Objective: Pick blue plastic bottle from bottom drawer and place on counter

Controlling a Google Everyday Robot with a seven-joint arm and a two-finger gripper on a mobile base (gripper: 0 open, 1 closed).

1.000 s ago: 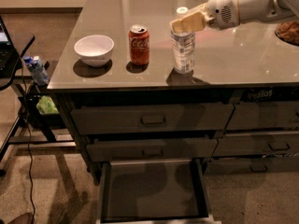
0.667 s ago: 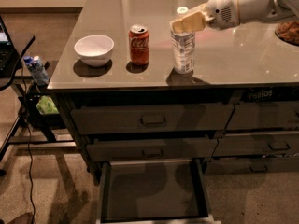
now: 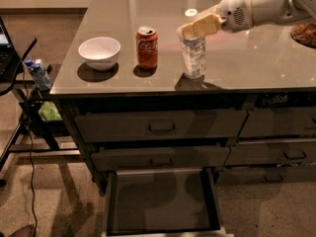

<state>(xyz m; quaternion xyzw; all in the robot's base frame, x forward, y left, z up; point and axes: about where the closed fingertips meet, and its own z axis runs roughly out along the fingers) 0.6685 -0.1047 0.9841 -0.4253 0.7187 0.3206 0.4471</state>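
Note:
The blue plastic bottle (image 3: pixel 193 58) stands upright on the counter (image 3: pixel 247 65), close to its front edge and just right of a red can. My gripper (image 3: pixel 195 28) reaches in from the upper right on a white arm and sits at the bottle's top, its cap showing above. The bottle's base rests on the glossy surface. Below, the bottom drawer (image 3: pixel 160 201) is pulled open, and its dark floor is bare.
A red Coca-Cola can (image 3: pixel 147 47) and a white bowl (image 3: pixel 99 52) stand left of the bottle. A brown item (image 3: pixel 305 33) lies at the counter's right edge. Two upper drawers (image 3: pixel 160 126) are closed. A black side table (image 3: pixel 15 58) and a small clear plastic bottle are at far left.

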